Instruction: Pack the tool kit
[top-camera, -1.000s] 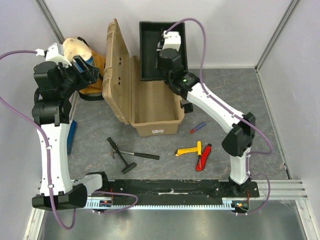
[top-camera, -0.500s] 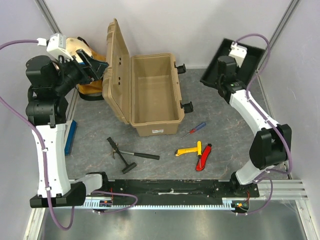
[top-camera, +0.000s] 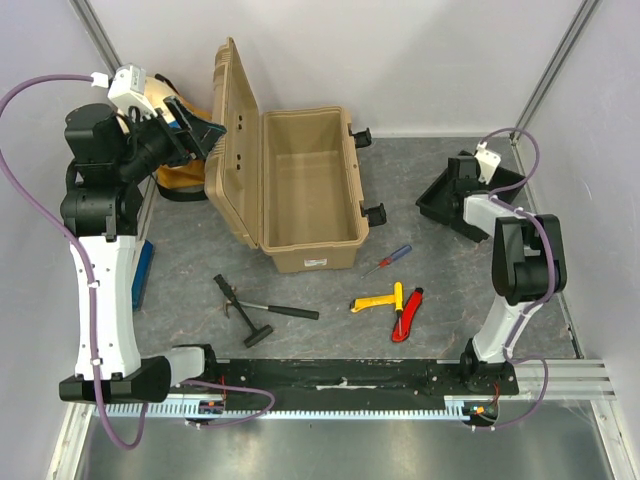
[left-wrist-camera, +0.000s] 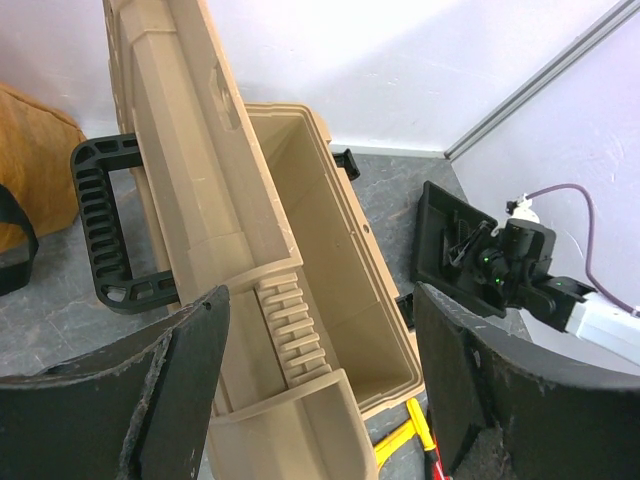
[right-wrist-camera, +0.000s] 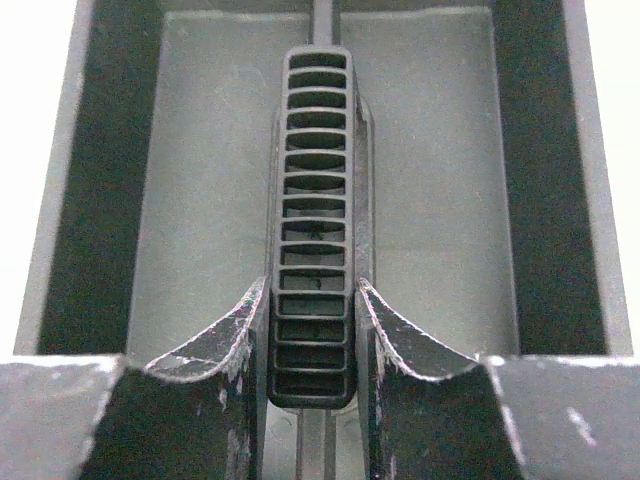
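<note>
The tan toolbox (top-camera: 312, 252) stands open and bare inside, its lid (top-camera: 232, 150) upright on the left. My left gripper (top-camera: 195, 135) is open beside the lid's top edge; in the left wrist view its gripper (left-wrist-camera: 320, 385) straddles the lid (left-wrist-camera: 210, 180) without gripping it. My right gripper (top-camera: 470, 190) is shut on the ribbed centre handle (right-wrist-camera: 312, 200) of the black tray (top-camera: 445, 200), which rests tilted on the floor at the right. On the floor in front of the box lie the hammer (top-camera: 255, 310), screwdriver (top-camera: 388, 260), yellow-handled tool (top-camera: 380, 300) and red knife (top-camera: 408, 315).
A yellow-cream cloth bag (top-camera: 172, 172) sits behind the lid by the left wall. A blue flat object (top-camera: 142, 275) lies along the left arm's side. Walls and metal posts close in the back and both sides. A black rail (top-camera: 340, 375) runs along the near edge.
My right arm swung the black tray from above the toolbox out to the right and down to the floor. The left gripper shifted slightly towards the lid.
</note>
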